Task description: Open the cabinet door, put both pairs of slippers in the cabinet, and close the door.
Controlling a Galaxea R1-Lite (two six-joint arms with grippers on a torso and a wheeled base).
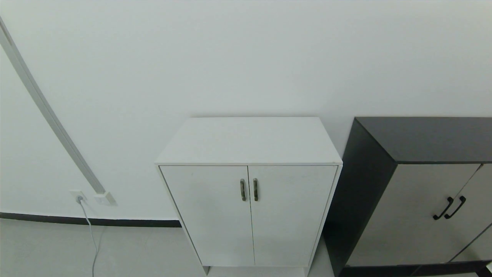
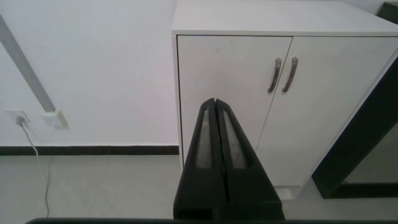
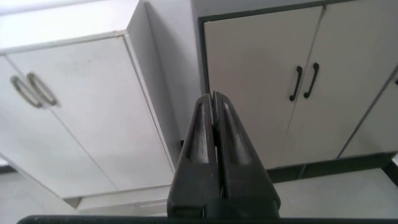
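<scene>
The left gripper (image 2: pixel 214 102), its black fingers pressed together, hangs before the white two-door wooden cabinet (image 1: pixel 215 215). The right gripper (image 3: pixel 214 96), likewise pressed tight, faces that cabinet's side. Both doors sit closed, with grey bar handles (image 1: pixel 243 189) paired at centre. At its 3 o'clock stands a black cabinet with grey doors (image 1: pixel 407 215), and at 9 o'clock a white wall socket (image 1: pixel 78 197).

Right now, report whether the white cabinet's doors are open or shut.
Shut. Both doors of the white cabinet lie flush, a thin seam between them, handles side by side.
</scene>
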